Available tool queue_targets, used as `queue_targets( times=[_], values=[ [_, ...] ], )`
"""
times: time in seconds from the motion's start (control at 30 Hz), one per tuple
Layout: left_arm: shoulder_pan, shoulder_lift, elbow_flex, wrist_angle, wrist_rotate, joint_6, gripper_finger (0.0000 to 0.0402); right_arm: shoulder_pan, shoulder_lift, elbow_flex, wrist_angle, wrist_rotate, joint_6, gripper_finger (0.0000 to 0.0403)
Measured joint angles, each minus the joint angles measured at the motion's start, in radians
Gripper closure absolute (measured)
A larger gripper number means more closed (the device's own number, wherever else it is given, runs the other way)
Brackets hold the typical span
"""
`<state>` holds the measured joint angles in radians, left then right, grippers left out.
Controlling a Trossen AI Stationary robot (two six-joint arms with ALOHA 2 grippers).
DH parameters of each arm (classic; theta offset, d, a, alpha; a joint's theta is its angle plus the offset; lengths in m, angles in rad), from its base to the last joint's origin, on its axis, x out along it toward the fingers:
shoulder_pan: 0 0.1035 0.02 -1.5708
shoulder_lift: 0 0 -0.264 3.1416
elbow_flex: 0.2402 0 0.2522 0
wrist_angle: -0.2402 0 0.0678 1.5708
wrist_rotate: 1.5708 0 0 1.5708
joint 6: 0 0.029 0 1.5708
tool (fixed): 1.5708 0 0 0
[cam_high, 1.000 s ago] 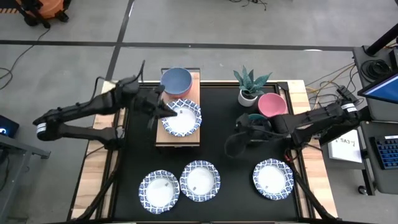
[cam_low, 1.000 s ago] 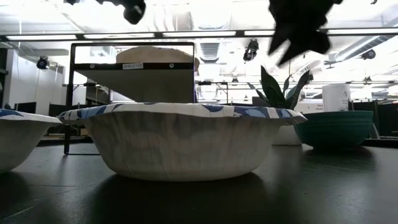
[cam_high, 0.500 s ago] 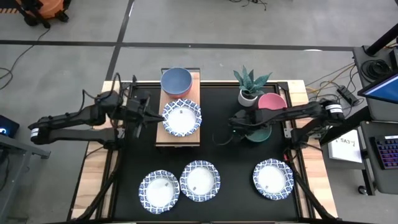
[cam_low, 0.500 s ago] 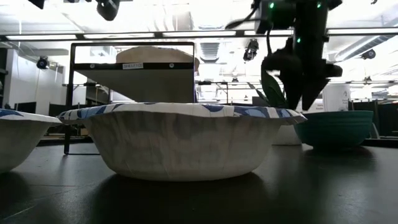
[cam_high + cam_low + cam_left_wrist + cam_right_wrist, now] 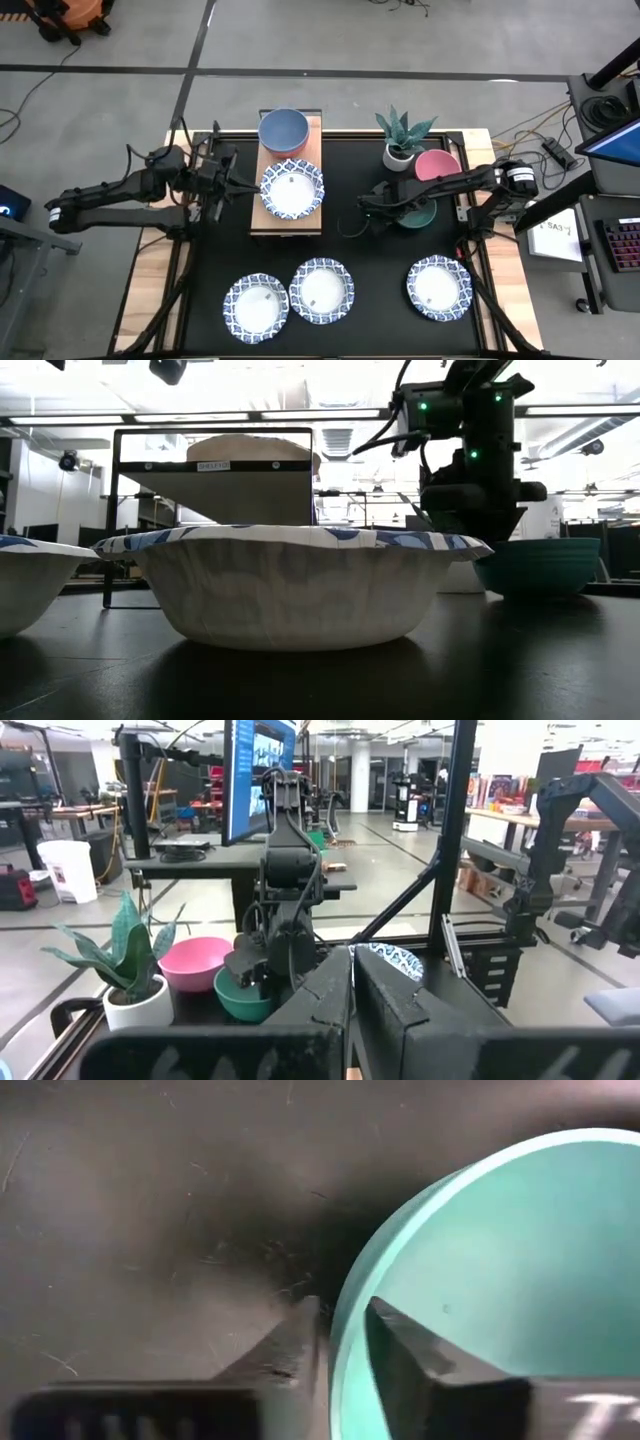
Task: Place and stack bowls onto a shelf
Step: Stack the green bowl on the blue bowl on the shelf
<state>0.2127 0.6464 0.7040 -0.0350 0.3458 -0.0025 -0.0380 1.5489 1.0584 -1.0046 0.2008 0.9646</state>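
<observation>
The green bowl [image 5: 418, 212] sits on the black table [image 5: 360, 250] toward its right side, just in front of the pink bowl [image 5: 437, 167] and near the potted plant [image 5: 402, 137]. The right gripper [image 5: 340, 1335] is down at the green bowl's near rim, one finger [image 5: 290, 1342] outside the wall and the other inside, the two set narrowly with the thin rim between them. From above, the arm covers most of the bowl. In the low view the bowl [image 5: 538, 566] is a deep, plain teal shape standing upright on the table, with the right arm's dark body just beside it.

On the left stands the wooden shelf [image 5: 290, 226], a light plank running front to back. It carries the blue bowl [image 5: 283, 130], stacked on a pink one, at its far end and one patterned dish [image 5: 292, 189] just in front of it, touching or nearly touching. The left gripper [image 5: 232, 181] hovers just to the left of that dish, off the shelf edge; its fingers [image 5: 330, 990] are pressed together and hold nothing.

Three more white dishes with blue rims lie along the table's front edge: two close together at the left [image 5: 256, 306] and middle [image 5: 321, 291], and one apart at the right [image 5: 439, 287].

That makes four patterned dishes and four plain bowls in sight: blue, two pink and green.
</observation>
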Motion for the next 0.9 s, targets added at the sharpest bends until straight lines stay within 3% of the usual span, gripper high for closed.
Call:
queue_targets(
  times=[0.13,0.33,0.5,0.67,0.9],
  values=[
    [0.0,0.011,-0.001,0.0,0.0,0.0,0.0402,0.006,-0.012,0.0,0.005,-0.002,-0.007,0.0385],
    [0.0,0.011,-0.001,-0.002,0.0,0.019,0.0402,0.035,-0.065,0.022,-0.003,-0.049,-0.006,0.0392],
    [0.0,-0.003,-0.001,-0.003,0.0,0.042,0.0402,0.085,-0.104,0.144,-0.048,-0.053,-0.037,0.0393],
    [0.0,-0.015,-0.001,-0.004,0.0,0.063,0.0402,0.144,-0.117,0.335,-0.043,-0.031,-0.184,0.0394],
    [0.0,-0.021,0.0,-0.005,-0.004,0.118,0.0402,0.165,-0.09,0.602,-0.006,0.126,-0.554,0.0394]
  ],
)
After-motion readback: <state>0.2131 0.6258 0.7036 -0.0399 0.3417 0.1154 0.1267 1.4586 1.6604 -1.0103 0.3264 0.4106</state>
